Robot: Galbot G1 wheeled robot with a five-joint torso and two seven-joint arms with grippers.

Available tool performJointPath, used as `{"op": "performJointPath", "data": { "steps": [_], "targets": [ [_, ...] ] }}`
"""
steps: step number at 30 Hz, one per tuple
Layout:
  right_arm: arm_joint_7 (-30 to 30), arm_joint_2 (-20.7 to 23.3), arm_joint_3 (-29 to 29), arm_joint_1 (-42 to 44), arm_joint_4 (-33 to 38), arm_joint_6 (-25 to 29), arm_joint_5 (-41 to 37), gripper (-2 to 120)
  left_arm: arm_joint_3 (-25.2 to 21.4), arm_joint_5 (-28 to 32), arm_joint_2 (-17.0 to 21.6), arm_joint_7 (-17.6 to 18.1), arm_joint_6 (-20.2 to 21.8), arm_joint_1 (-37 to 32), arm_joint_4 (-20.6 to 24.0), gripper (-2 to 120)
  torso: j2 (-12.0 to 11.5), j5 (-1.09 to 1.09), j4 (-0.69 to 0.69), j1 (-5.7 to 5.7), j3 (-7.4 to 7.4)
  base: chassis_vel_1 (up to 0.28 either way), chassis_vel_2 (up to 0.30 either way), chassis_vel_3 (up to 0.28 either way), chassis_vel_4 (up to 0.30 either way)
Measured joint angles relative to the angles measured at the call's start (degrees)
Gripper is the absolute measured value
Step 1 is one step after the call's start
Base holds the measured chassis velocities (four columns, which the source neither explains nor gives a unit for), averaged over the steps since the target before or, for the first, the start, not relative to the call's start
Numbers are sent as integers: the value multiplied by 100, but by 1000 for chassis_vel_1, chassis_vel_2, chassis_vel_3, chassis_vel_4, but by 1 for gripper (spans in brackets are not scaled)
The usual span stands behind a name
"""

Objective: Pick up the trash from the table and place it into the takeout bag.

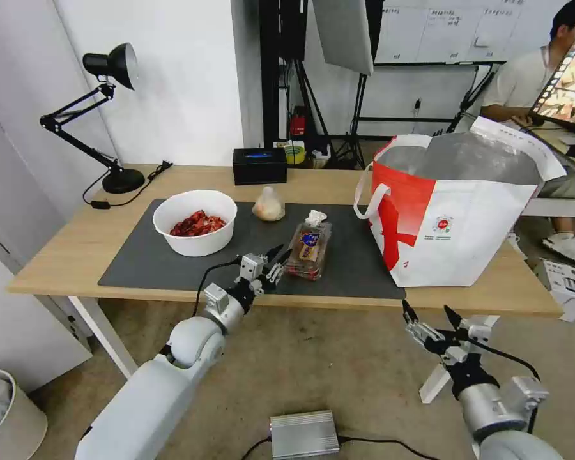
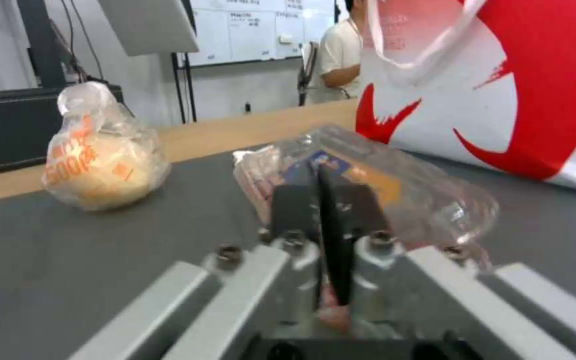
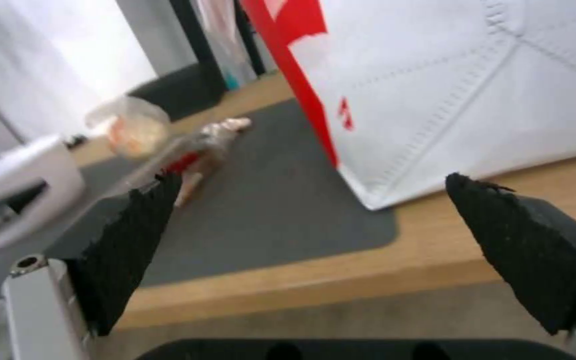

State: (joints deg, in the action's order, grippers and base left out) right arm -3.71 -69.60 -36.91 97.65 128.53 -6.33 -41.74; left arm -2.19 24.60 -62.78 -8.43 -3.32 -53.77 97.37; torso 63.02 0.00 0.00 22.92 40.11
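The clear clamshell tray (image 1: 308, 251) (image 2: 395, 185) lies on the table's (image 1: 70, 246) dark mat (image 1: 147, 259), a crumpled white tissue (image 1: 315, 218) at its far end. My left gripper (image 1: 281, 253) (image 2: 328, 195) is at the tray's near edge, fingers pressed together on its rim. The small clear bag with a beige lump (image 1: 269, 204) (image 2: 98, 160) sits behind, and the white bowl of red shells (image 1: 195, 222) stands to the left. The takeout bag (image 1: 453, 204) (image 3: 448, 90) stands open on the right. My right gripper (image 1: 431, 316) (image 3: 311, 182) hangs open just in front of the table's front edge.
A black box (image 1: 259, 165) and a black desk lamp (image 1: 108, 115) stand along the table's back. On the floor are a silver box (image 1: 303, 434), a pale bin (image 1: 6, 415) at left and a white carton (image 1: 568, 287) at right.
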Motion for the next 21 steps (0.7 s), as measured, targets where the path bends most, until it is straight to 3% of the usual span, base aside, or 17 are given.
{"op": "performJointPath", "data": {
  "steps": [9, 21],
  "targets": [
    [-237, 331, 49, -191, 188, -87, -1656, 100, 253, 43, 114, 186, -25, 35, 235, 0, 0, 0, -1, 0, 0, 0, 0, 0, 0],
    [-539, 720, 81, -835, 69, -119, -2883, 100, 486, 29, 73, 292, -31, 305, 65, 0, 0, 0, -1, 0, 0, 0, 0, 0, 0]
  ]
}}
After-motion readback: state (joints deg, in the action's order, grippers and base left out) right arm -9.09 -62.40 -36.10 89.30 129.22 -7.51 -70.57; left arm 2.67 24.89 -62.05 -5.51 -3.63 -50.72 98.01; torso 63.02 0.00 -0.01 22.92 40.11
